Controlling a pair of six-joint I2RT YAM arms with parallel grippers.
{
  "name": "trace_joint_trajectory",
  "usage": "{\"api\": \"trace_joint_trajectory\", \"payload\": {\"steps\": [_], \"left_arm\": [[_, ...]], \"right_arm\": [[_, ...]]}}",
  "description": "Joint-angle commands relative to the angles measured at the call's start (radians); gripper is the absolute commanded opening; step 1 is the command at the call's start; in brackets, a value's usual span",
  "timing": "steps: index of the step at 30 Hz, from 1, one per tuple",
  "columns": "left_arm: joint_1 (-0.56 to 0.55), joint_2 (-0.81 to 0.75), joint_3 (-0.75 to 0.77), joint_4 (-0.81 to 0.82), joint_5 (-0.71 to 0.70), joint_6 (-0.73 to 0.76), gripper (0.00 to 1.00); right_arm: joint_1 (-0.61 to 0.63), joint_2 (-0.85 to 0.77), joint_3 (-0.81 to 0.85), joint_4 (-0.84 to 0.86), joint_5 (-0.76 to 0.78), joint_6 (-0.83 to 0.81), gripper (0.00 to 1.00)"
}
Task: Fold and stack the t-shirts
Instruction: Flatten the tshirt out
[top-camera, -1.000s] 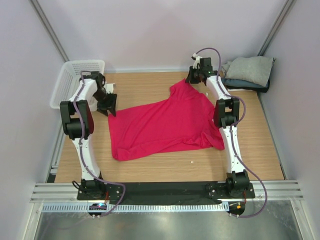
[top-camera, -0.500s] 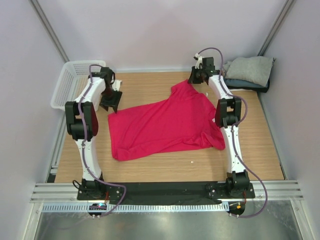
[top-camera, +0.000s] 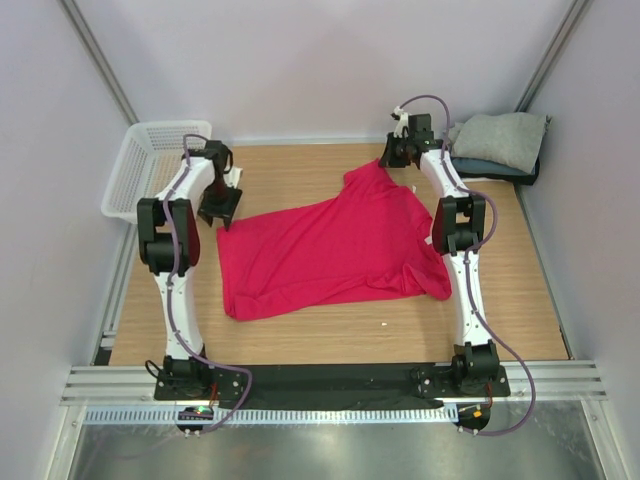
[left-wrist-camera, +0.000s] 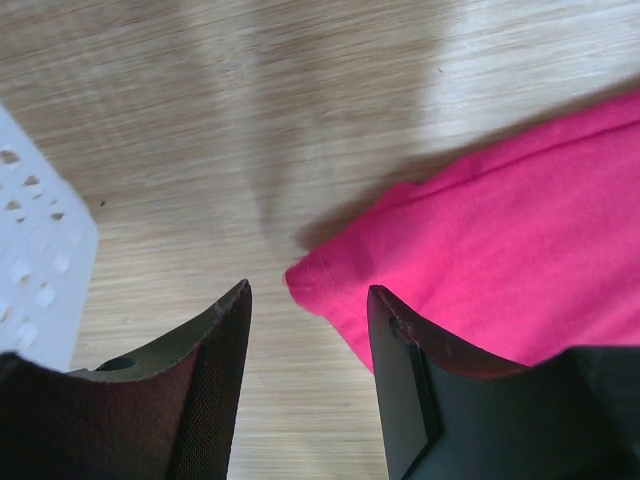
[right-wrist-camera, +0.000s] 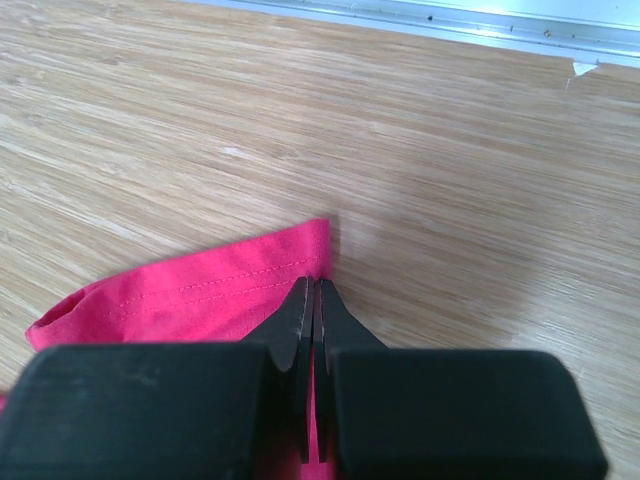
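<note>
Now the crimson-pink t-shirt lies spread across the wooden table. The right gripper is pinched tight on its far hem. The left gripper hangs with fingers parted, holding nothing, above the left corner. A folded light grey t-shirt sits far right.

The white-and-black left arm reaches forward, its black two-finger left gripper aimed down, jaws apart. The right arm stretches farther, its right gripper pinching a crimson-pink cloth t-shirt.
</note>
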Motion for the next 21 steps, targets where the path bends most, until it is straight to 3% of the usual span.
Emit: {"api": "trace_joint_trajectory", "payload": {"steps": [1, 7, 11, 13, 15, 21], "left_arm": [[0.003, 0.031, 0.047, 0.012, -0.008, -0.005, 0.51], [0.003, 0.07, 0.077, 0.008, 0.003, -0.004, 0.5], [0.004, 0.084, 0.081, 0.004, 0.008, -0.002, 0.43], [0.004, 0.084, 0.079, 0.002, 0.011, -0.001, 0.36], [0.004, 0.081, 0.076, 0.004, 0.02, -0.001, 0.23], [0.003, 0.073, 0.076, 0.002, 0.037, 0.004, 0.1]], "right_arm": [[-0.005, -0.102, -0.007, 0.002, 0.0, -0.019, 0.01], [-0.01, -0.108, -0.016, -0.001, 0.001, -0.027, 0.01], [-0.011, -0.108, -0.018, -0.001, 0.004, -0.028, 0.01], [-0.011, -0.108, -0.018, -0.001, 0.004, -0.03, 0.01], [-0.011, -0.109, -0.018, -0.001, 0.004, -0.03, 0.01], [-0.01, -0.114, -0.019, -0.006, 0.015, -0.034, 0.01]]}}
